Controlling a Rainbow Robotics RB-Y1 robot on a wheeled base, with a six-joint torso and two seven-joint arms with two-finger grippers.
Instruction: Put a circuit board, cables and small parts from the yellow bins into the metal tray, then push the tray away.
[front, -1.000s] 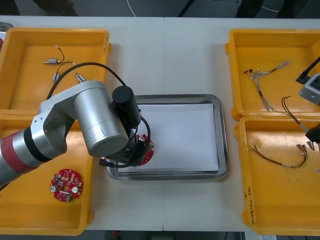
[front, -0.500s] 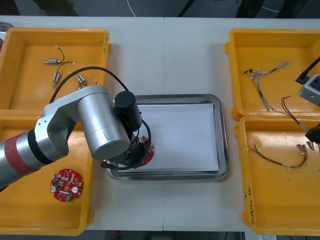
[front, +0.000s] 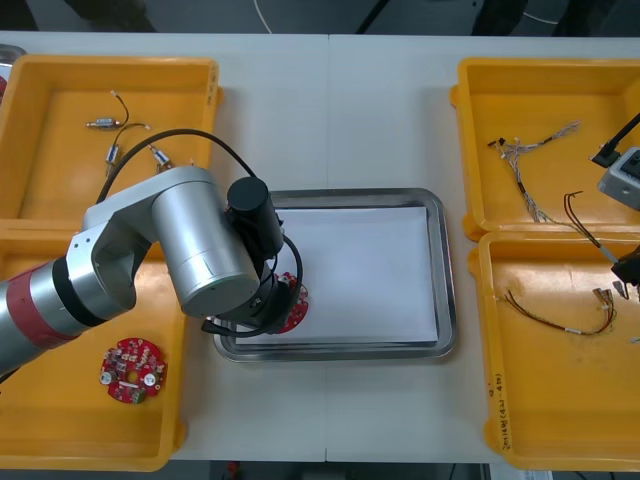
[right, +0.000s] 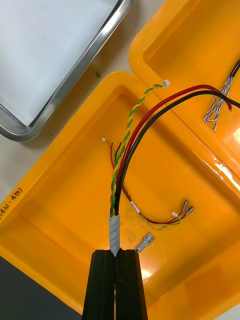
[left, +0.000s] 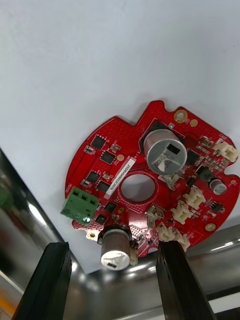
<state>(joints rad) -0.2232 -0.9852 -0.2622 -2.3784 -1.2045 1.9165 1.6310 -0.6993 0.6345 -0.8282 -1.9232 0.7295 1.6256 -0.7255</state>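
We recorded: tray (front: 441, 270), white inside, mid-table. Round red board (left: 112, 167), flat in its near left corner. Second board (front: 131, 369), near left bin (front: 60, 440). Parts (front: 100, 124), far left bin (front: 40, 110). Blue-white cable (front: 512, 150), far right bin (front: 480, 120). Red-yellow cable (front: 563, 327), near right bin (front: 540, 420). Black-red cable (right: 115, 227), pinched at its taped end above that bin.

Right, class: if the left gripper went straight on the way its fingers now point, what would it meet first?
The left gripper, fingers open, points at the red circuit board lying in the metal tray; it would probably meet the board's near edge first, though depth is unclear.
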